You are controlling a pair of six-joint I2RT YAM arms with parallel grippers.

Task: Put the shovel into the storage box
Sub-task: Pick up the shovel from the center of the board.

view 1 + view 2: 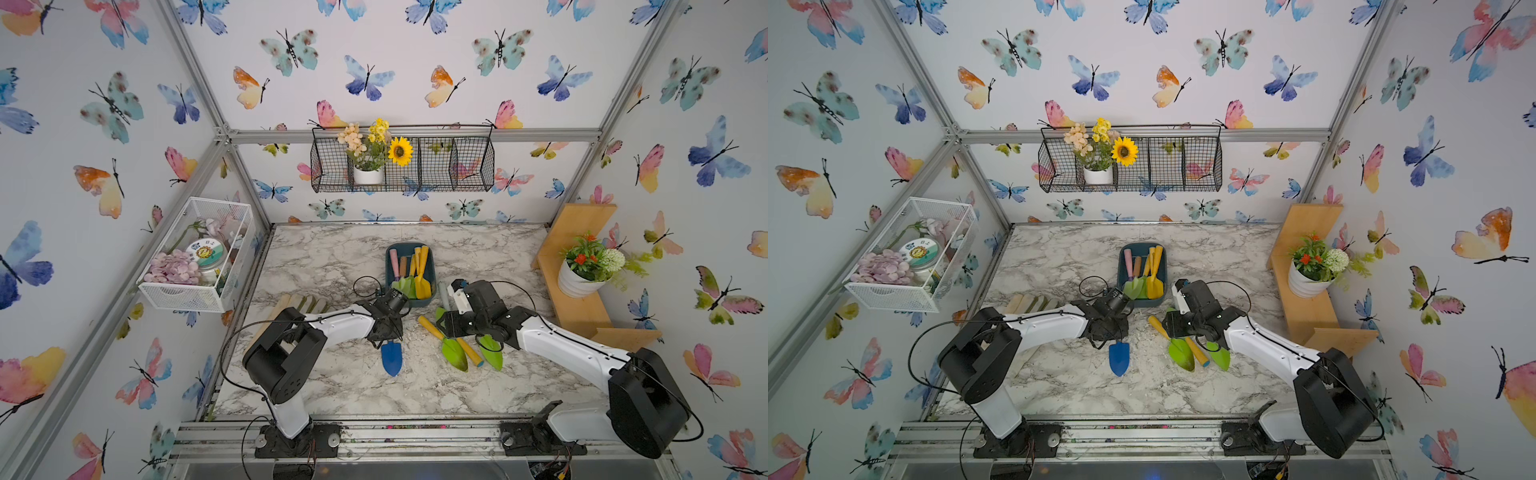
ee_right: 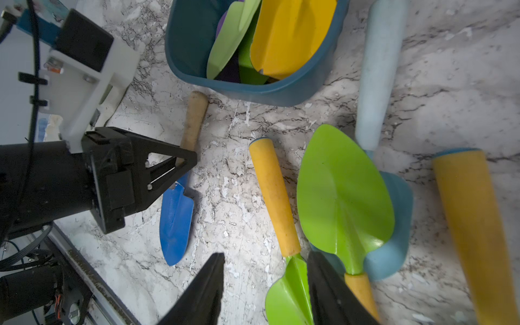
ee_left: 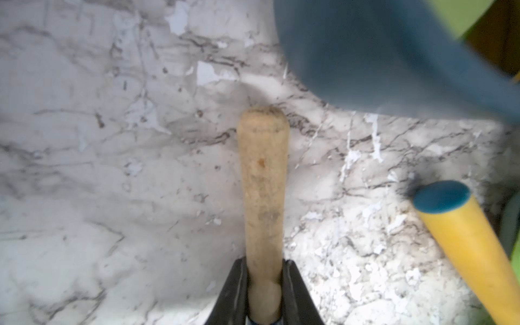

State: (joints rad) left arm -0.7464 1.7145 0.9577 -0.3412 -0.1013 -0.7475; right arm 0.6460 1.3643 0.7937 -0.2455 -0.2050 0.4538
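Risk first, in both top views: shovel [image 1: 391, 357] flat on the table [image 1: 332, 257], blue blade toward the robot, handle aimed at the box [image 1: 409, 246] and ending just short of its near wall. Left gripper [image 1: 383, 337] down on the handle. Box already crowded: yellow shovel [image 1: 423, 274], green blades, pink and brown handles, all laid lengthwise. Likely trouble at the drop: landing on that pile and sliding out over the low wall, or catching the near rim on the way in. Other containers well apart: white basket [image 1: 183, 297] with petals [image 1: 170, 270] and a jar [image 1: 205, 253]; black rack [image 1: 469, 166] with one flower pot [image 1: 368, 175].

Left wrist: jaws pinching the wooden handle from both sides, close to the blade end. Long free length ahead, so prone to swing or slip in a quick lift. Box wall looming just past the handle tip; likely to get bumped if carried low.

Right wrist: right gripper [image 2: 266, 254] with jaws spread, pinching nothing, poised over the neck of a green shovel [image 2: 289, 295]; contact impossible to tell. Sits near the left gripper, so could clash with it in a swing toward the box. More tools just beside, among them a pale blue shovel [image 2: 380, 70], easy to drag along.
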